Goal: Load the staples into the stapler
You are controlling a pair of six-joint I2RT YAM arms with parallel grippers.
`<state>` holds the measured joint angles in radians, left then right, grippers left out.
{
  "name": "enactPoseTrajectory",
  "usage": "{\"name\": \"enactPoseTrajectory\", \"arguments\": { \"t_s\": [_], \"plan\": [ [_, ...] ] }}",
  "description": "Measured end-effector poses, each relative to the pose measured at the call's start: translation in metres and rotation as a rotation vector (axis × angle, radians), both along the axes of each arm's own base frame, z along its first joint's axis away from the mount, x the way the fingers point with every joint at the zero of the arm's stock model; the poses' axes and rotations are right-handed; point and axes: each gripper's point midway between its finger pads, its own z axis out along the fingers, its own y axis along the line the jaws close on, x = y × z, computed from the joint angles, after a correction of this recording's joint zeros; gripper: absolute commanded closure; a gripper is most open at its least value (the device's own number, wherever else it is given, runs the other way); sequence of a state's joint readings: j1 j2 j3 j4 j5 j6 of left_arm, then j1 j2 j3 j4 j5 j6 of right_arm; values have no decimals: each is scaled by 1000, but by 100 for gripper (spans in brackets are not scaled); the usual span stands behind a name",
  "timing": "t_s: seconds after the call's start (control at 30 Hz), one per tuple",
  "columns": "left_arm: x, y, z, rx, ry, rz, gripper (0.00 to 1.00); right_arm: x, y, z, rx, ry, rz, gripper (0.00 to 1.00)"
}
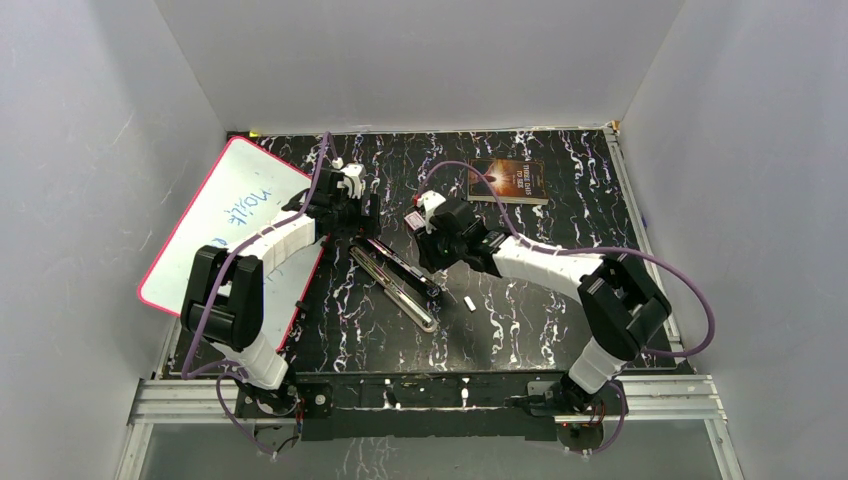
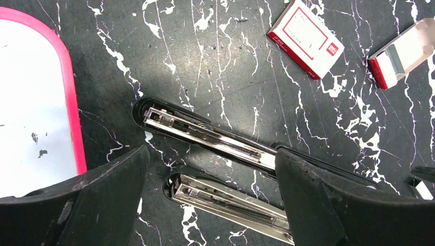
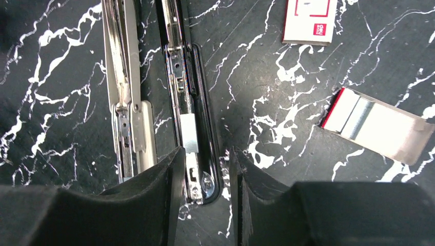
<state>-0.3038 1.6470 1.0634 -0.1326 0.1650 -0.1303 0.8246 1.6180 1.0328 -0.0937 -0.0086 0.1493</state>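
Overhead and wrist views of the loading stage. We see two staplers, one black and one cream, each folded open flat on the black marbled table (image 1: 540, 330), side by side and running from 10 o'clock to 4 o'clock in the overhead view.

The left gripper (image 2: 210, 159) hovers over the far end with its jaws spread wide, gripping nothing. The two staplers cross the gap beneath it.

The right gripper (image 3: 205, 169) hangs over the other end of the staplers (image 3: 201, 102). Its jaws stand parted with a narrow gap and pinch nothing.

In the right wrist view, a staple strip (image 3: 189, 134) lies in the chrome channel of the black stapler, at 12 o'clock of the fingertips and just clear of them. A second strip (image 1: 468, 302) rests in the open tray toward 3 o'clock of the stapler, apart from it.

- Staple box (image 3: 309, 20): closed, lies at 1 o'clock of the right gripper.
- Open tray (image 3: 379, 128): lies at 3 o'clock.
- Whiteboard (image 1: 225, 215): at 9 o'clock of the staplers.
- Book (image 1: 508, 181): at 1 o'clock.
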Motion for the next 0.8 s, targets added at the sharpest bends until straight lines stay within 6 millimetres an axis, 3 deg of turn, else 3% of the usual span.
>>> {"name": "enactPoseTrajectory", "arguments": {
  "t_s": [0.27, 0.8],
  "plan": [
    [0, 0, 0, 0, 0, 0, 9, -1, 12, -10, 85, 83, -23, 48],
    [0, 0, 0, 0, 0, 0, 9, -8, 13, -33, 118, 165, -23, 50]
  ]
}}
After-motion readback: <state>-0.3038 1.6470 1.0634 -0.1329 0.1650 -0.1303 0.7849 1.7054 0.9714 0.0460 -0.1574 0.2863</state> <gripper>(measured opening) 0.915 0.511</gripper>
